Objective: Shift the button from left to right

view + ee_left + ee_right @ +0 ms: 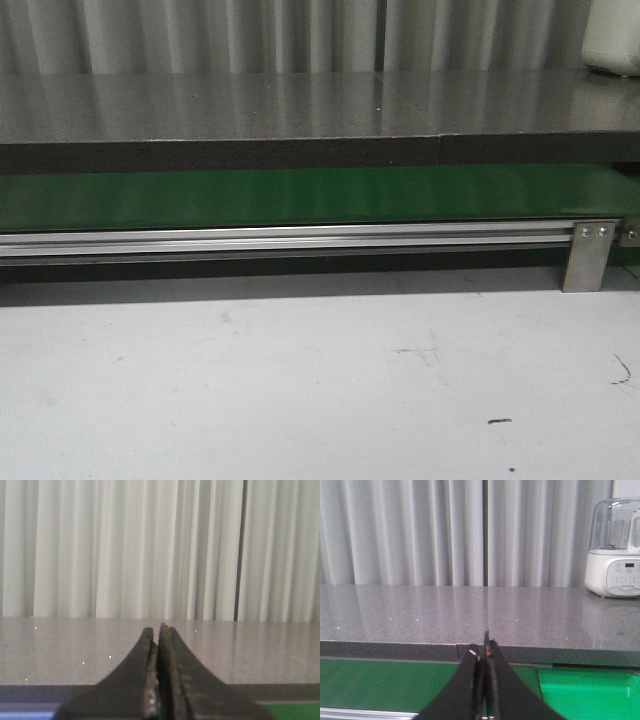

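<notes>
The button is not in any view. My left gripper (157,630) is shut and empty, its dark fingers pressed together, pointing level over a grey speckled countertop (60,650) towards a white curtain. My right gripper (483,650) is shut and empty too, pointing over the green conveyor belt (380,682) at the countertop's edge. Neither gripper shows in the front view.
In the front view a white table surface (300,380) lies in front of an aluminium rail (280,240) and its bracket (588,255), with the green belt (300,195) and grey countertop (300,105) behind. A white appliance with a clear top (615,550) stands on the countertop at the far right (612,40).
</notes>
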Action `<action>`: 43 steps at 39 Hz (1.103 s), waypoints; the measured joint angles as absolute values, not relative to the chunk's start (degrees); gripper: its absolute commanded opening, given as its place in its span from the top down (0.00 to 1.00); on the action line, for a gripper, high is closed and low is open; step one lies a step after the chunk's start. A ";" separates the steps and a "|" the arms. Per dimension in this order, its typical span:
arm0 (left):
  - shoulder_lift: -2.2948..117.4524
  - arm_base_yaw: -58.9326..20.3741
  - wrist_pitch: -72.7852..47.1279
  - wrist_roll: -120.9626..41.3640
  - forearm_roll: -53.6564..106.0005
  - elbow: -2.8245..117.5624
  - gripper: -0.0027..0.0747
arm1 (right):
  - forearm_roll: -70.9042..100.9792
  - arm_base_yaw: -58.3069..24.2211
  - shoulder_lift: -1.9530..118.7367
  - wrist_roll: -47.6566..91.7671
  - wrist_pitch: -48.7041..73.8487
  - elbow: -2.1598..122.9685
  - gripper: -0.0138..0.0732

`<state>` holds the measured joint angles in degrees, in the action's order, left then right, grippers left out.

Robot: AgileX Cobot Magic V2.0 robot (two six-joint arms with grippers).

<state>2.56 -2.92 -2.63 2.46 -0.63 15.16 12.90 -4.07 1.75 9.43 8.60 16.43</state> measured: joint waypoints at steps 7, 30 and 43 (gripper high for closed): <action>14.39 -2.92 -16.65 2.23 -0.63 22.36 0.99 | 12.90 -4.07 14.01 9.43 21.10 26.78 0.92; 17.17 -2.92 -18.54 2.14 -0.63 22.73 0.10 | 12.90 -4.07 17.45 9.43 22.65 27.79 0.27; 17.17 -2.92 -18.54 2.14 -0.63 22.73 0.15 | 12.90 -4.07 17.45 9.43 22.66 27.79 0.10</action>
